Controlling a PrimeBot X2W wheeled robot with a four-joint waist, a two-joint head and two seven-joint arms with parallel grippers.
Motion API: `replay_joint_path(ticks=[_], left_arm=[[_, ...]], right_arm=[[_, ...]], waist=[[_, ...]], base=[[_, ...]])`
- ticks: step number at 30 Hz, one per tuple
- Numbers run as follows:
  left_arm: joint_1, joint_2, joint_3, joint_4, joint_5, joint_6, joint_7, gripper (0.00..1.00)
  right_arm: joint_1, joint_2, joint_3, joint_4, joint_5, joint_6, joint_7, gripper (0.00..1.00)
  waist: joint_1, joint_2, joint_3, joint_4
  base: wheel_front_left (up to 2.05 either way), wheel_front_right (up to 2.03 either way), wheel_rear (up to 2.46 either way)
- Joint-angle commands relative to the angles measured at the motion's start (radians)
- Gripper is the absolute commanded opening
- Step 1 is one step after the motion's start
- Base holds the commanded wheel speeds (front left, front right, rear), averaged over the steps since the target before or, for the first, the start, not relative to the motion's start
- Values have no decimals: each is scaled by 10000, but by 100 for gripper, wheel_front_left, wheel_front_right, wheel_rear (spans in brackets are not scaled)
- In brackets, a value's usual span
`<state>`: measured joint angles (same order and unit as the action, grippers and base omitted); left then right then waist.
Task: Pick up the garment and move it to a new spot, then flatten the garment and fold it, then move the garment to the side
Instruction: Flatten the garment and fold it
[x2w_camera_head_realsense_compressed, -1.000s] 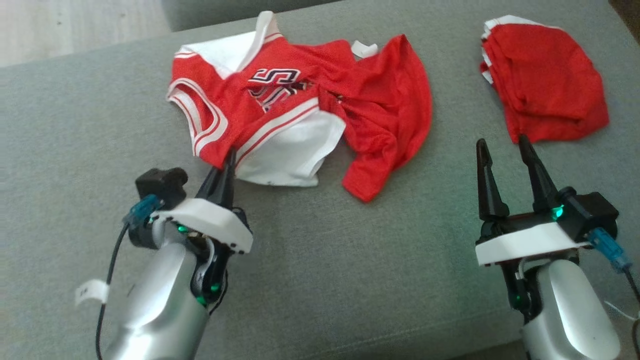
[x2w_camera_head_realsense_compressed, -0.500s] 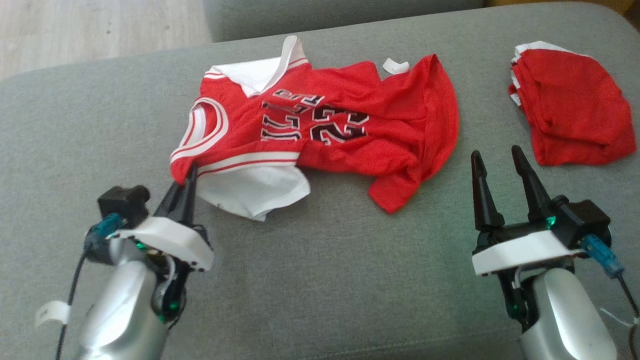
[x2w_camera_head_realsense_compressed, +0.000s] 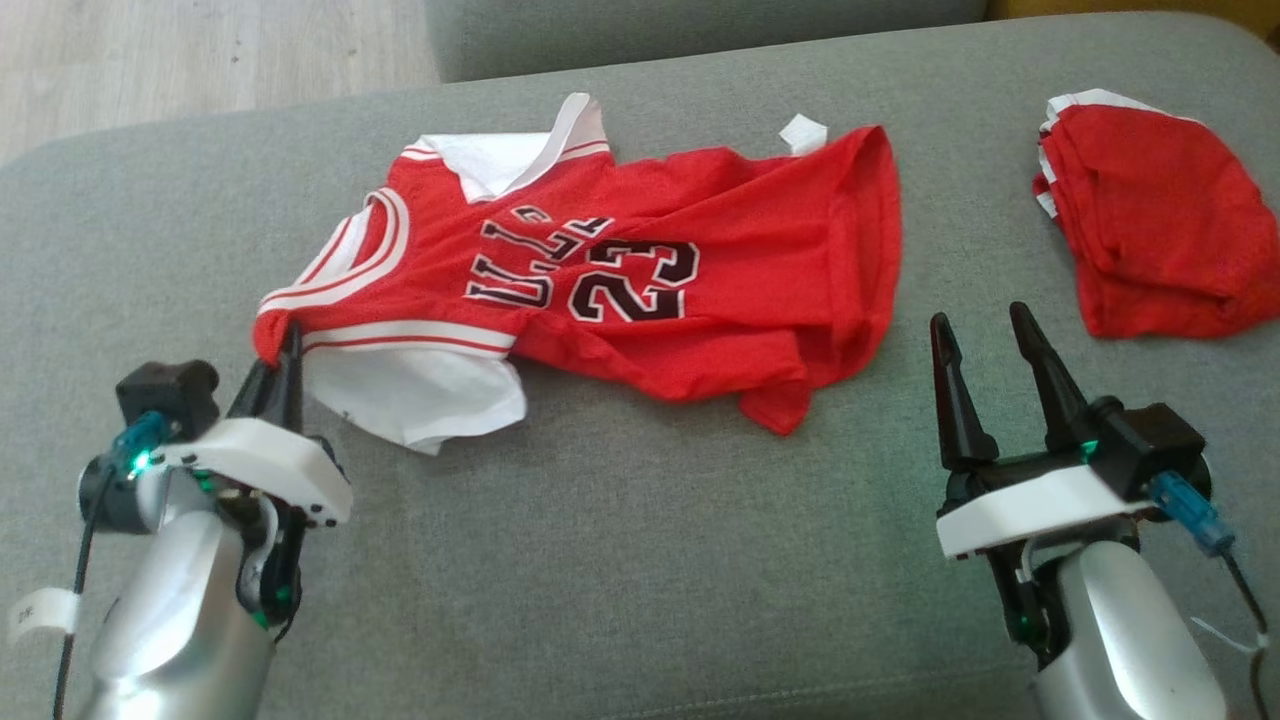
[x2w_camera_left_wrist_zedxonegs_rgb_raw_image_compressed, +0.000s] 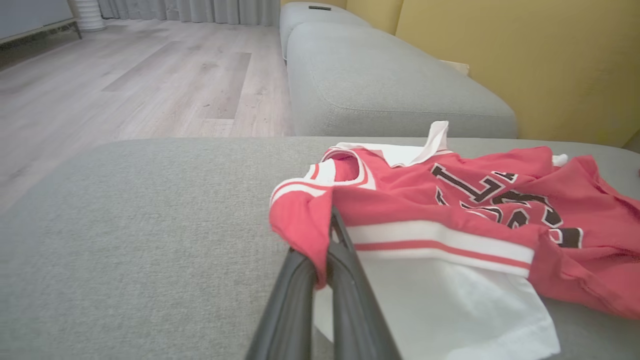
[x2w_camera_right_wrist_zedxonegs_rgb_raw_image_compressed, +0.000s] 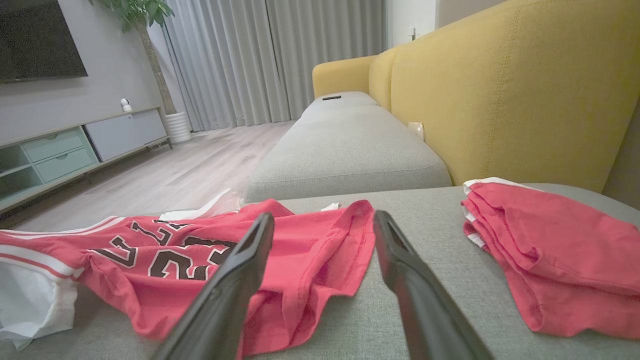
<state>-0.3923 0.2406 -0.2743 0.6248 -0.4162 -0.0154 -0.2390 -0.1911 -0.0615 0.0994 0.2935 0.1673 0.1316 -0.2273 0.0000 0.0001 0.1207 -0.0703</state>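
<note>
Head view: the jersey (x2w_camera_head_realsense_compressed: 640, 290) lies spread on the grey cushion (x2w_camera_head_realsense_compressed: 640, 570), reading "23"; my left gripper (x2w_camera_head_realsense_compressed: 287, 345) pinches its near-left corner. Left wrist view: my fingers (x2w_camera_left_wrist_zedxonegs_rgb_raw_image_compressed: 345, 260) clamp red fabric. Right wrist view: my right gripper (x2w_camera_right_wrist_zedxonegs_rgb_raw_image_compressed: 325, 225) gapes empty, near the hem.

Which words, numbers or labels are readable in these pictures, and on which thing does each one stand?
"23": black digits on the front of the red jersey.
"ULL": letters beside the number on the jersey; folds hide the rest of the word.
White label at the jersey's far edge: too small to read.
White tag low at the head view's left edge: blurred, unreadable.
</note>
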Motion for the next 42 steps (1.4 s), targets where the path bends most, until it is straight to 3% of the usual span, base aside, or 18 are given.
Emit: replay_joint_path(ticks=[1, 2, 3, 9, 14, 19, 24, 37, 42], left_arm=[[-517, 386, 492, -160, 6, 163, -94, 21], [-511, 351, 536, -127, 3, 244, -116, 51], [-495, 298, 572, -123, 14, 335, -139, 100], [-249, -82, 751, -511, -4, 464, -214, 100], [382, -611, 1109, -1841, 178, 404, -224, 100], [1609, -1364, 1544, -3473, 472, 165, -225, 100], [2575, -1774, 1832, -4358, 543, -57, -226, 100], [2935, -1900, 1697, -4423, 577, -194, -227, 100], [2899, -1901, 1417, -3567, 623, -55, -227, 100]], right_arm=[[-216, 38, 271, -262, 28, -9, 35, 100], [-205, 35, 269, -250, 26, -9, 39, 100], [-190, 30, 263, -240, 27, -9, 41, 100], [-110, 2, 198, -233, 20, -9, 89, 100], [8, 3, 127, -285, 8, -9, 121, 100], [260, 26, 33, -352, 60, -9, 94, 100], [473, 56, 42, -373, 120, -9, 52, 100], [529, 91, 47, -417, 133, -9, 100, 100], [519, 96, 105, -454, 118, -9, 134, 100]], waist=[[0, -1, -19, -13], [0, -1, -35, -12], [0, -1, -58, -6], [0, -1, -192, 82], [0, -1, -321, 258], [0, -1, -460, 415], [0, -1, -533, 443], [0, -1, -559, 399], [0, -1, -436, 339]], base=[[0, 0, 0], [0, 0, 0], [0, 0, 0], [0, 0, 0], [0, 0, 0], [0, 0, 0], [0, 0, 0], [0, 0, 0], [0, 0, 0]])
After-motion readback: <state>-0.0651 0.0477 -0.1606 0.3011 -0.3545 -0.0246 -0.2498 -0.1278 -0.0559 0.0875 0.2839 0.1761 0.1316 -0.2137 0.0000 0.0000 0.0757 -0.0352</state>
